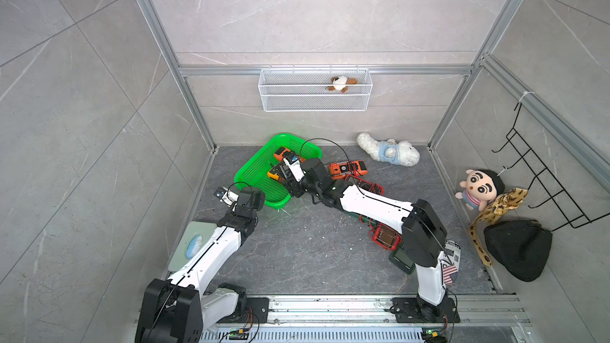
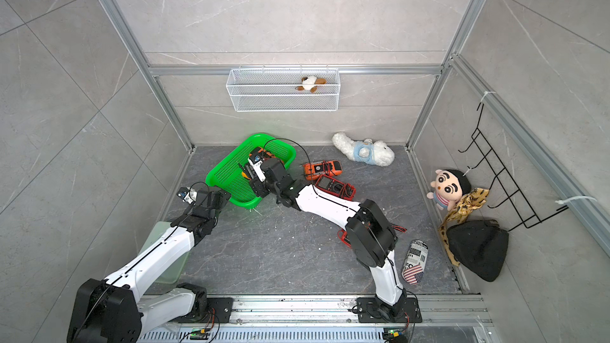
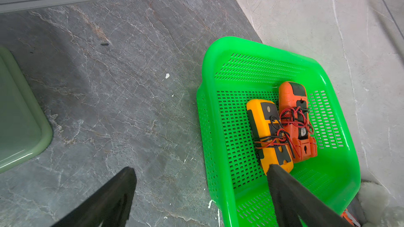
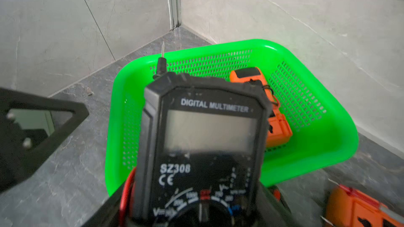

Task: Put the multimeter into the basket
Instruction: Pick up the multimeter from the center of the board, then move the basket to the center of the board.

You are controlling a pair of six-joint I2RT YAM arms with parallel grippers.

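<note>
the right pincer [image 1: 283, 173] grips the black multimeter [image 4: 203, 140]; the green basket [image 4: 306, 110] lies just beneath it. placing step, i'd say: next it should lower clear of the yellow meter [image 3: 269, 132] and orange meter [image 3: 295, 114] underneath, then let go.

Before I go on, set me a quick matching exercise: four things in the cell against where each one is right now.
Things:
1. black multimeter
2. yellow multimeter
3. brown-and-white plush
4. white plush dog

Places:
A. on the floor by the back wall
B. inside the white wire basket
C. lying in the green basket
D. up over the green basket, not lying in it

Pairs: 1-D, 2-C, 3-B, 4-A
</note>
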